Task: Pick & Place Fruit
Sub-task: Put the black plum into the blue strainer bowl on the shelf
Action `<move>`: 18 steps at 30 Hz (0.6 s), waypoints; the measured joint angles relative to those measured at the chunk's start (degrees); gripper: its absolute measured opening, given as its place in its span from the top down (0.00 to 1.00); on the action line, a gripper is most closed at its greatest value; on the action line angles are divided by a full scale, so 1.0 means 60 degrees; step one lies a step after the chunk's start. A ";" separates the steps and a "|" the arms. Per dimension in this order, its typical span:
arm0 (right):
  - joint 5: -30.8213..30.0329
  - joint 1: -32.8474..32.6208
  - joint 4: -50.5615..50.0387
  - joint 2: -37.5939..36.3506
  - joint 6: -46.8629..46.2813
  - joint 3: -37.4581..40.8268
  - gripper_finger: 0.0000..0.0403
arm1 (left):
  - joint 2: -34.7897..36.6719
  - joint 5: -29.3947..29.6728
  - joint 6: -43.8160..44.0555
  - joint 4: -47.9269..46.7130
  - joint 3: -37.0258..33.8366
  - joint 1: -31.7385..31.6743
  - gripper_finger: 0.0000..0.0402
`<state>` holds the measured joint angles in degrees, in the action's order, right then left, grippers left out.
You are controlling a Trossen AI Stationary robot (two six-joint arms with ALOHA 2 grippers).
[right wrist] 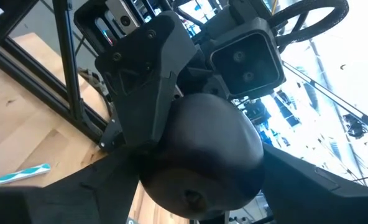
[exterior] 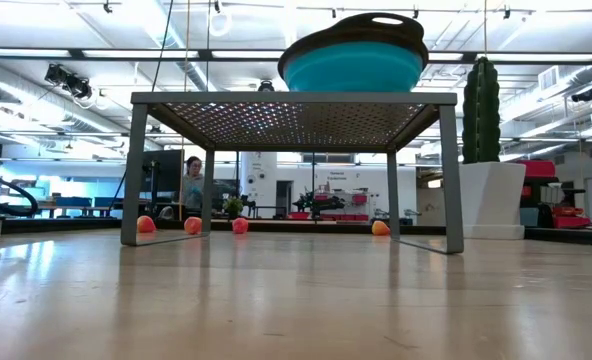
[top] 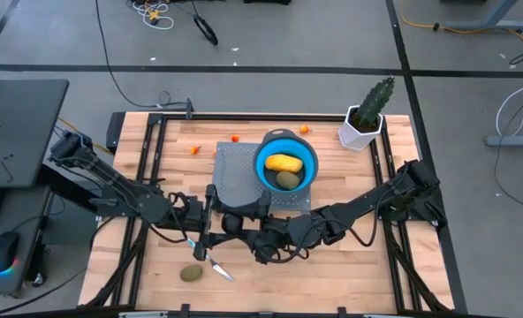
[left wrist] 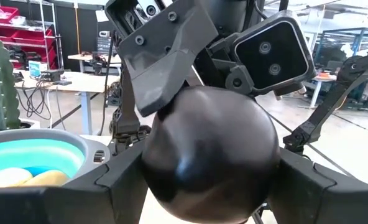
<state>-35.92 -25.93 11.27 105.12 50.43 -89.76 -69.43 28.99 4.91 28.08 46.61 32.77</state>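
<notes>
The blue bowl (top: 285, 163) sits on a perforated metal stand (top: 235, 172) at the far middle of the table (top: 367, 256) and holds 2 fruits: a yellow-orange oval (top: 283, 163) and an olive-brown oval (top: 287, 180) just beside it. By judgement, 2 placements are done. A dark round fruit (left wrist: 209, 152) is held between both arms in front of the stand, near the table's middle. In the left wrist view the left gripper (left wrist: 210, 177) has its fingers set against either side of this fruit; in the right wrist view the right gripper (right wrist: 199, 171) flanks it in the same way. Both therefore appear to pinch the 1 fruit at once, which suggests a hand-over between arms, though which arm gives and which receives cannot be told. Fruit still outside the bowl: a second olive-brown oval (top: 191, 274) near the front left of the table, close to a slim knife (top: 216, 263) with a light blue handle, and small orange and red pieces on the far part of the table, at least 3 in the high view (top: 235, 138) and 4 in the low view (exterior: 240, 225). A potted cactus (top: 367, 113) stands at the far right. A person (exterior: 191, 185) shows in the room beyond. The task is judged partly complete, with the held fruit, 1 oval and the small pieces outstanding.
</notes>
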 joint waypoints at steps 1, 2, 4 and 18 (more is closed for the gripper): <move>0.0000 0.0000 0.0000 0.0000 -0.0017 0.0004 0.28 | 0.0000 -0.0001 0.0000 -0.0010 0.0000 0.0000 0.32; 0.0000 0.0000 0.0000 0.0000 -0.0067 0.0004 0.29 | 0.0000 0.0009 0.0010 -0.0014 0.0000 0.0000 0.32; 0.0000 0.0000 0.0000 0.0000 -0.0162 0.0007 0.30 | 0.0001 0.0011 0.0032 -0.0020 0.0002 0.0000 0.32; -0.0776 -0.0149 0.0008 0.0004 -0.0570 0.0007 0.31 | 0.0366 0.0226 0.0053 -0.1458 0.0008 0.0148 0.25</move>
<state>-40.58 -26.83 11.31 105.14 47.01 -89.71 -67.24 30.35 5.22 19.33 46.66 33.66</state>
